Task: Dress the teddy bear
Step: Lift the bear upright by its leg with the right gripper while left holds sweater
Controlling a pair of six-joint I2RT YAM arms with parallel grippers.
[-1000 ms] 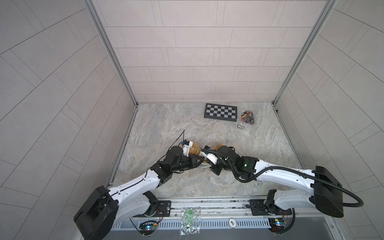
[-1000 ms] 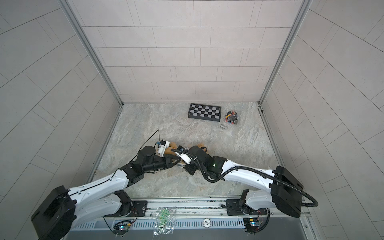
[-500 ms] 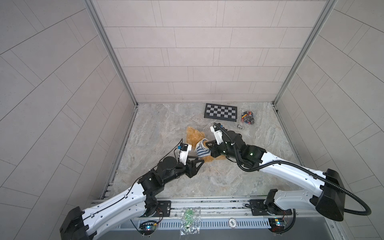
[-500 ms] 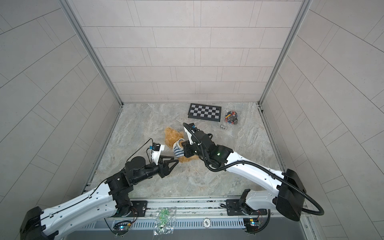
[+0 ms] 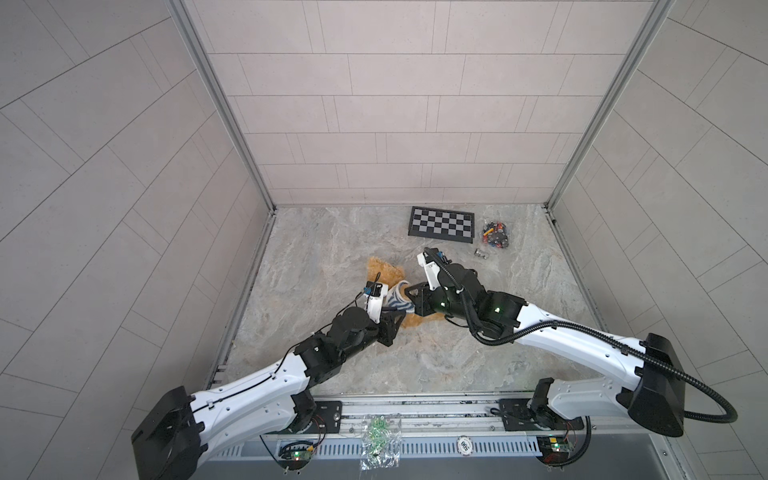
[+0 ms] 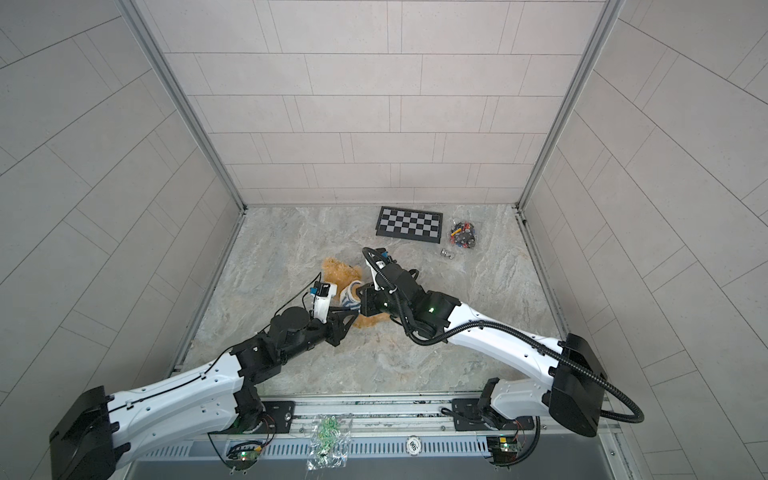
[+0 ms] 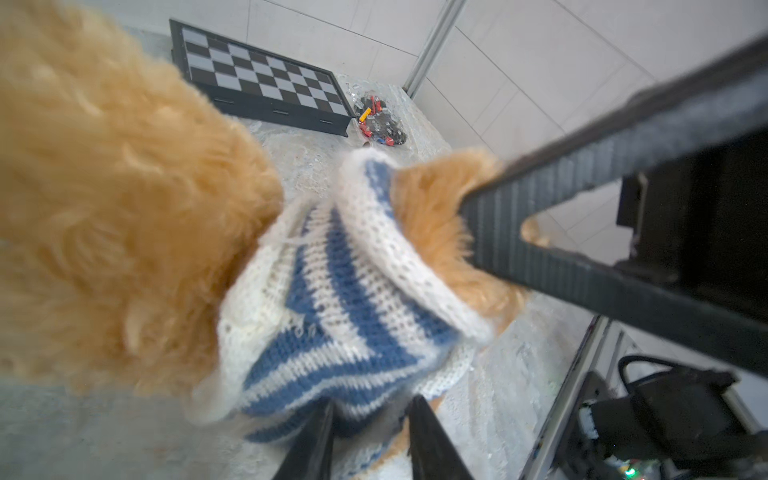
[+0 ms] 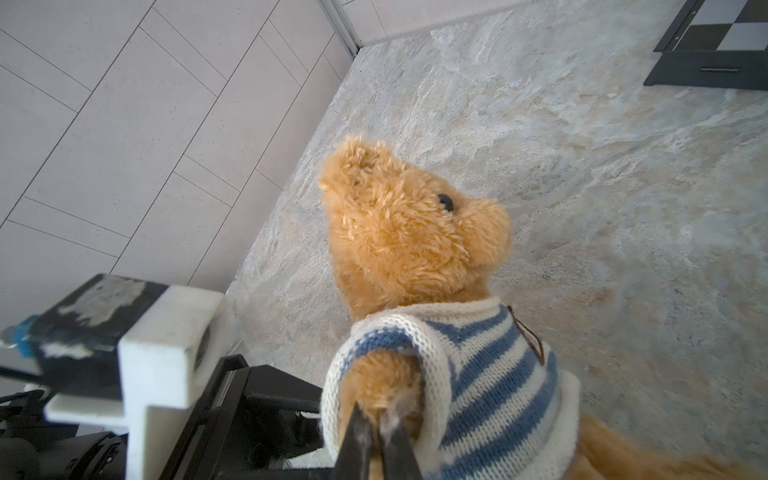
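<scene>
My left gripper (image 7: 370, 411), fingers slightly apart astride the sweater (image 7: 332, 299) hem, clamped or not I cannot tell, bear (image 5: 384, 271) at mid-table (image 5: 332, 245) between both grippers, sweater on its torso, my right gripper (image 8: 378, 419), fingers pinched together on the bear's paw, chessboard (image 5: 441, 222) beyond.

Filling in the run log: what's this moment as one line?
stage: striped sweater on teddy bear, one arm through armhole | left hand: slightly open astride sweater hem | right hand: shut on bear's arm

Bright even light, faint shadows, bowed edges, teddy bear (image 7: 124, 208) blurred close-up.
</scene>
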